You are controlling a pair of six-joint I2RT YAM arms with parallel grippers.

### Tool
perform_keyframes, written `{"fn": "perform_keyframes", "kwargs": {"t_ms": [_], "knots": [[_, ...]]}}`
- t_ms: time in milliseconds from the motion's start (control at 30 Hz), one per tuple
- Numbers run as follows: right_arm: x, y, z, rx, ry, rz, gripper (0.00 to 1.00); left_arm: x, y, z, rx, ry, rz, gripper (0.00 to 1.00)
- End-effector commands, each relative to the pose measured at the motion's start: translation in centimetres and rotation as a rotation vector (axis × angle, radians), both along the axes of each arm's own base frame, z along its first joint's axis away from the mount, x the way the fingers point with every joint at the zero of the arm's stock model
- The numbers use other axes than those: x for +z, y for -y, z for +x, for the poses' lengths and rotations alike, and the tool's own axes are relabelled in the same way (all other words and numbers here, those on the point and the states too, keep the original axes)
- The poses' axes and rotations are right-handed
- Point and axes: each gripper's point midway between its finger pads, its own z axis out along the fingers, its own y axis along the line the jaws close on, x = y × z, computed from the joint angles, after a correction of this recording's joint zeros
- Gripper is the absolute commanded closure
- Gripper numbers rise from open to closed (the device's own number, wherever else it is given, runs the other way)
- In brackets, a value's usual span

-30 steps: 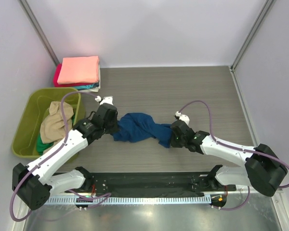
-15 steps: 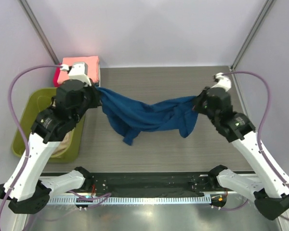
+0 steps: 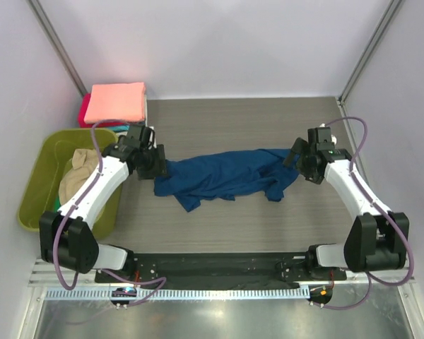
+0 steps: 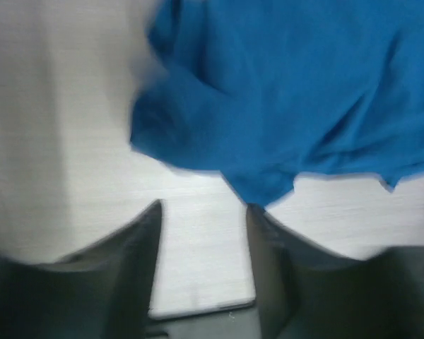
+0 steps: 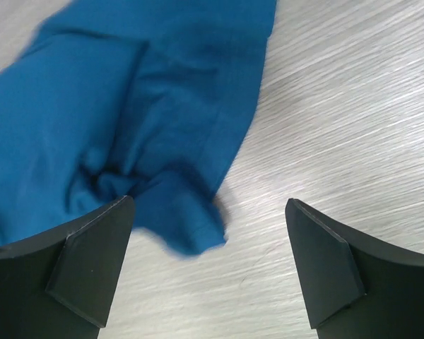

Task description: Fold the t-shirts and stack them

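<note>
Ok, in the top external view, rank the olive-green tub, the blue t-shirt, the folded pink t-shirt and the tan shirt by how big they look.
1. olive-green tub and blue t-shirt: too close to rank.
2. folded salmon-pink t-shirt.
3. tan shirt: partly hidden, so its place is uncertain.

Several cloth shirts show, among them a navy blue t-shirt (image 3: 219,176), a salmon-pink t-shirt (image 3: 114,102), a red t-shirt (image 3: 83,115) and a tan t-shirt (image 3: 75,180). There is one olive-green plastic tub (image 3: 37,182) and two black grippers: left gripper (image 4: 201,212), right gripper (image 5: 208,205).
</note>
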Motion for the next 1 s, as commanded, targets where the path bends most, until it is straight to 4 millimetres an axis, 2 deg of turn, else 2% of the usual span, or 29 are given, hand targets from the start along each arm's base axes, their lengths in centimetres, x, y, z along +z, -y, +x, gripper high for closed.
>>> {"fn": "perform_keyframes", "kwargs": {"t_ms": [0,67,133,200,233,267,333,400,433,467,533,567,633,800,900,967], "knots": [[4.8,-1.4,1.0,0.045,0.202,0.057,0.06,1.9,1.8,-1.1,-0.032,0.089,-0.141,0.43],[5.1,-2.7,0.2,0.090,0.226,0.093,0.06,1.2,1.9,-1.5,-0.024,0.090,-0.155,0.40],[3.6,-4.8,-1.0,0.152,0.207,0.121,0.07,-0.2,2.2,-2.7,-0.004,0.063,-0.180,0.40],[2.0,-6.0,-1.9,0.169,0.183,0.127,0.07,-0.8,2.8,-3.1,0.021,0.073,-0.203,0.41],[1.5,-6.4,-2.1,0.175,0.176,0.128,0.08,-1.8,3.4,-4.2,0.007,0.059,-0.198,0.41],[1.1,-7.5,-2.3,0.205,0.177,0.133,0.08,-2.1,3.8,-4.3,0.005,0.071,-0.198,0.42],[-0.1,-8.2,-2.8,0.216,0.152,0.132,0.09,-2.9,5.0,-5.1,0.007,0.069,-0.204,0.42],[-0.8,-9.1,-3.0,0.239,0.139,0.136,0.10,-4.6,5.7,-5.7,0.005,0.057,-0.223,0.42],[-0.9,-9.2,-3.0,0.242,0.136,0.136,0.10,-4.7,6.7,-5.6,-0.004,0.061,-0.256,0.43],[-1.1,-9.3,-2.9,0.246,0.133,0.134,0.10,-6.0,7.0,-6.1,-0.007,0.032,-0.252,0.44],[-1.1,-9.5,-2.9,0.252,0.129,0.133,0.10,-6.6,8.2,-6.3,-0.033,0.032,-0.266,0.45],[-1.1,-9.5,-2.9,0.253,0.131,0.132,0.10,-7.6,8.4,-6.5,-0.034,0.014,-0.253,0.45],[-1.1,-8.8,-2.8,0.235,0.139,0.103,0.10,-8.2,9.3,-6.8,-0.059,0.011,-0.238,0.45],[-2.2,-8.5,-3.3,0.233,0.114,0.088,0.10,-10.8,10.5,-7.4,-0.072,-0.028,-0.214,0.46],[-2.6,-8.2,-3.3,0.225,0.107,0.076,0.10,-12.1,10.8,-7.6,-0.079,-0.047,-0.184,0.50],[-2.7,-8.1,-3.4,0.223,0.106,0.067,0.10,-12.6,10.9,-7.6,-0.080,-0.055,-0.173,0.57]]}}
